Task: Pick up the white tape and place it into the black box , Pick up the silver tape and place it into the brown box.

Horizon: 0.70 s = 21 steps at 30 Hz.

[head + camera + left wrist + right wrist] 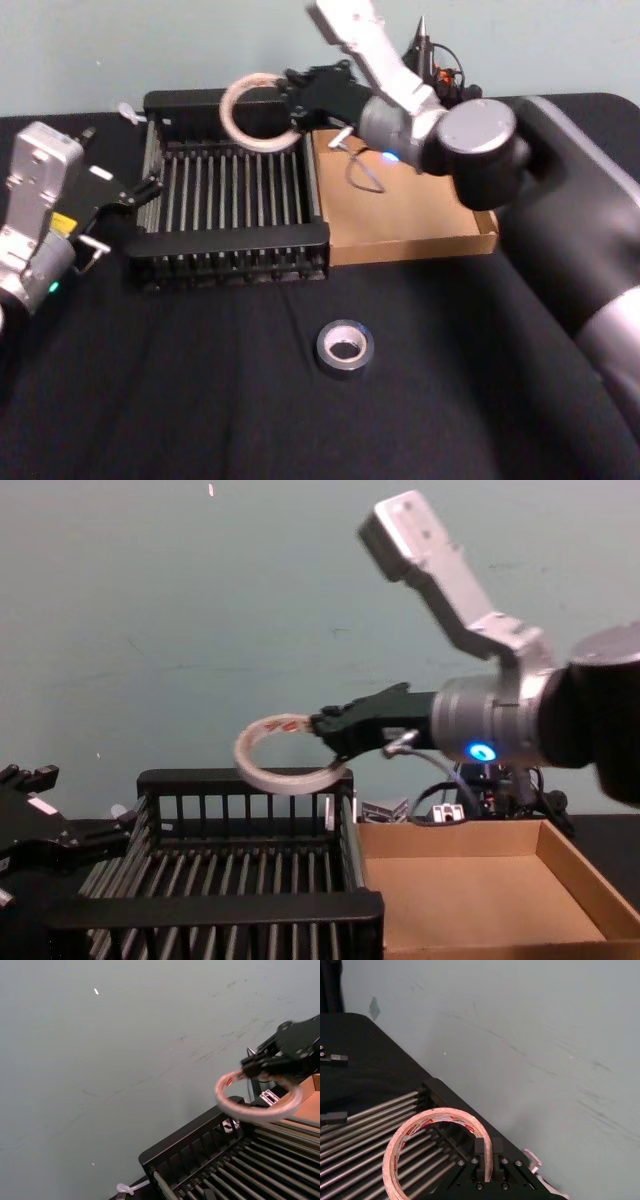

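**Ana:** Head view first. Where does everything sit?

**Ben:** The right gripper (296,110) is clamped on the white tape (258,112), holding the ring above the far end of the black box (228,245), roughly twelve o'clock over the crate. The brown box (420,225) lies touching the crate at three o'clock, and the silver tape (344,346) rests on the table (180,400) at six o'clock, well apart. The left gripper (150,187) waits at nine o'clock beside the crate, fingers spread, empty.

**Ana:** Left wrist view?

**Ben:** The ring (257,1098) hangs clear above the back wall, with the slatted floor below it.

**Ana:** Right wrist view?

**Ben:** The fingers (480,1156) pinch the thin wall of the ring (436,1152), one inside, one outside. The ring seems to sit over the slats (380,1132), though the angle makes that hard to judge.

**Ana:** Chest view?

**Ben:** The tape (288,753) is tilted, above the rim (245,778). I'd carry it a little toward the crate's middle, lower it past the bars, then let go, so it can't catch on the wall.
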Each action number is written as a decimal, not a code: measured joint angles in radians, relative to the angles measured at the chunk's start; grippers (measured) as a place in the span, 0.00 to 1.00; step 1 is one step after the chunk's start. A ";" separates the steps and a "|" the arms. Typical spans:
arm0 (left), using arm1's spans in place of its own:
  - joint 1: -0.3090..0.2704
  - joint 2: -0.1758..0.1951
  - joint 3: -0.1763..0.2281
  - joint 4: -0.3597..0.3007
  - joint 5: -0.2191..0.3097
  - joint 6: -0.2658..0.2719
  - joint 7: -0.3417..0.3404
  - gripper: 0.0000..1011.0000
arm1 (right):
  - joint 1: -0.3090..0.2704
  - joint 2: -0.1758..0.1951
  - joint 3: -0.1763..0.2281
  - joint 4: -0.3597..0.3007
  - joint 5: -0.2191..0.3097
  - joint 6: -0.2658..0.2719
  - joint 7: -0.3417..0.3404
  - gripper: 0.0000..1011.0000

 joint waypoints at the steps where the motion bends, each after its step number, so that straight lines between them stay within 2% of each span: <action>1: 0.000 0.000 0.000 0.000 0.000 0.000 0.000 0.99 | 0.006 -0.009 -0.003 0.016 -0.004 -0.004 -0.001 0.09; 6: 0.000 0.000 0.000 0.000 0.000 0.000 0.000 0.99 | 0.043 -0.067 -0.017 0.117 -0.027 -0.032 -0.007 0.09; 11: 0.000 0.000 0.000 0.000 0.000 0.000 0.000 0.99 | 0.060 -0.103 -0.023 0.199 -0.045 -0.051 -0.010 0.09; 16: 0.000 0.000 0.000 0.000 0.000 0.000 0.000 0.99 | 0.061 -0.118 -0.025 0.241 -0.060 -0.064 -0.010 0.09; 21: 0.000 0.000 0.000 0.000 0.000 0.000 0.000 0.99 | 0.060 -0.124 -0.025 0.255 -0.073 -0.071 -0.009 0.09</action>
